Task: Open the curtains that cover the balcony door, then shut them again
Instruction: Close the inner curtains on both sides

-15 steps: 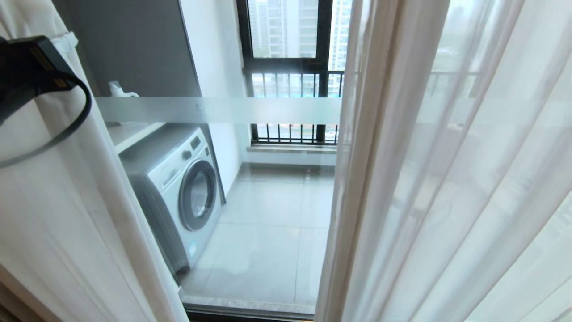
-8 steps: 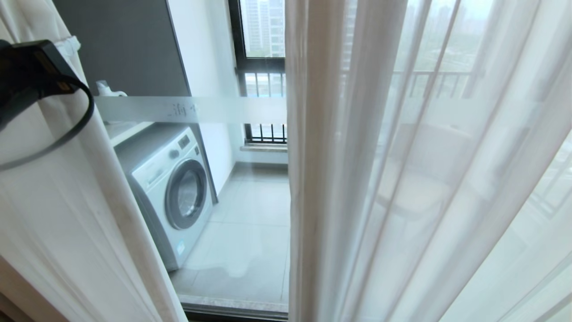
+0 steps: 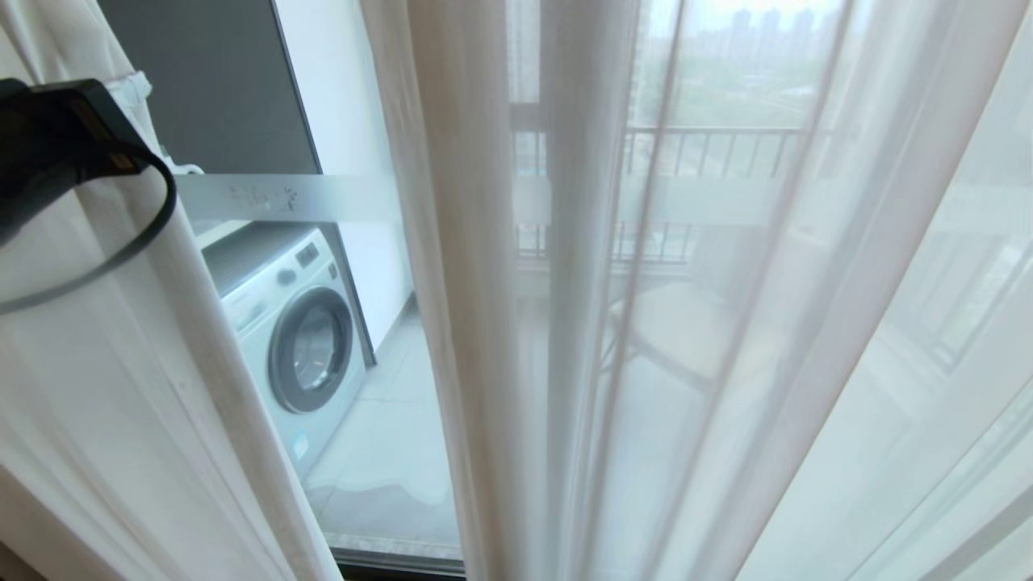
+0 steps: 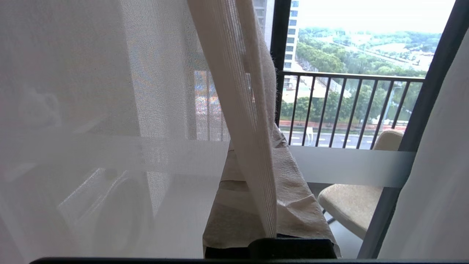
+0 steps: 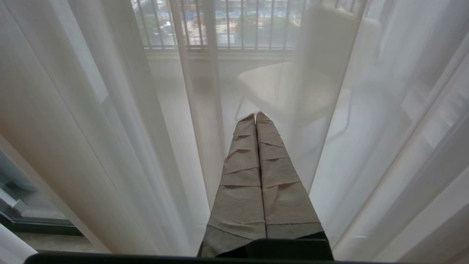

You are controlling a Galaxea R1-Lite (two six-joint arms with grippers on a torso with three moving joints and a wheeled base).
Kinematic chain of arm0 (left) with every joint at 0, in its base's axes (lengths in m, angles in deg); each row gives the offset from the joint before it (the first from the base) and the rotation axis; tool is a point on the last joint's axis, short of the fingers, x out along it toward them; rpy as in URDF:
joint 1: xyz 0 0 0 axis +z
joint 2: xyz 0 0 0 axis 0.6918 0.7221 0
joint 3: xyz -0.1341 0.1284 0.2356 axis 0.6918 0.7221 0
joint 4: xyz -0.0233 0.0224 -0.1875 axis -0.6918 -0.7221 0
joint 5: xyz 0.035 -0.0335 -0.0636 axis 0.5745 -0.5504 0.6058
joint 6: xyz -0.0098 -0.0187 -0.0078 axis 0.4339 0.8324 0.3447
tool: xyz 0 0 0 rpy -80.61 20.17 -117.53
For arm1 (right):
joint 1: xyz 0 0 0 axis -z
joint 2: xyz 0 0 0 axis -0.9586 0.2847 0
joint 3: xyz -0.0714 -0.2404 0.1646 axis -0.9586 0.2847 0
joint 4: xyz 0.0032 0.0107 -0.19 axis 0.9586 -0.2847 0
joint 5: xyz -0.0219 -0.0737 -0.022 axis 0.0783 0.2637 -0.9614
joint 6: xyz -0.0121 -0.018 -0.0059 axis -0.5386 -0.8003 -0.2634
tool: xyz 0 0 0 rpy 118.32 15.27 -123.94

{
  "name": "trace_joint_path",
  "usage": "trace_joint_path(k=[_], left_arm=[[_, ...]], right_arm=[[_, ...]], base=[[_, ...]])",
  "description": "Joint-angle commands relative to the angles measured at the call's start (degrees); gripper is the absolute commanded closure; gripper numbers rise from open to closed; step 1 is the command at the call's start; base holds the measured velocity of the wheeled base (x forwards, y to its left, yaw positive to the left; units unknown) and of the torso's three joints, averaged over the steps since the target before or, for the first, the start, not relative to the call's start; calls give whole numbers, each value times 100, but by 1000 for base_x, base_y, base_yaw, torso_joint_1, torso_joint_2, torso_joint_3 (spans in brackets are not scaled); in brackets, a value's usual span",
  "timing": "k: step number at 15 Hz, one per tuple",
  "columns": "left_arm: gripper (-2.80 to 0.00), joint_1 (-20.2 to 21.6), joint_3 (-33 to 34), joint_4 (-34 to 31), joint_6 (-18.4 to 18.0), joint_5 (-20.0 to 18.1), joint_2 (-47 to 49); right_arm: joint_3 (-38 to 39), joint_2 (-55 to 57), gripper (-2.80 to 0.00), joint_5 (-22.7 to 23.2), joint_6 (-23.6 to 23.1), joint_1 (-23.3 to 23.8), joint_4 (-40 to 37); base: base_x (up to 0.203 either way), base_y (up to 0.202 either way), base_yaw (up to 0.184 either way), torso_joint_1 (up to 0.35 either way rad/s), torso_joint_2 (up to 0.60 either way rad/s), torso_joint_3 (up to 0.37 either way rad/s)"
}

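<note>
Curtains [image 3: 726, 323] sheer woven cloth; balcony door [image 3: 266, 198] clear glass with a frosted band.

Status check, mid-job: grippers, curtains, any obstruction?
Left gripper shut on curtain hem. Right gripper shut, empty, by the sheer. Curtains part-drawn, balcony door glass showing at left. No obstruction seen.

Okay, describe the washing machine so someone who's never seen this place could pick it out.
Look through the balcony door, in the gap between the sheer curtains. Low on the balcony's left stands the washing machine: a white front-loader with a round dark porthole, the only appliance there.

support: balcony floor [image 3: 379, 452], grey tile | on it: washing machine [image 3: 290, 339]; chair [image 4: 351, 201]
</note>
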Motion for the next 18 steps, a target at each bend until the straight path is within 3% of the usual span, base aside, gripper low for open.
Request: trace_joint_path(k=[1, 9, 18], left_arm=[[0, -3, 2, 24, 2, 6, 10], [0, -12, -22, 42, 2, 6, -58], [0, -17, -277, 12, 11, 22, -332]], right_arm=[[0, 0, 0, -2, 1, 0, 2], [0, 0, 0, -2, 1, 0, 2], [0, 0, 0, -2, 1, 0, 2]], base=[[0, -189, 0, -2, -2, 2], [0, -174, 0, 1, 1, 3], [0, 0, 0, 0, 0, 0]])
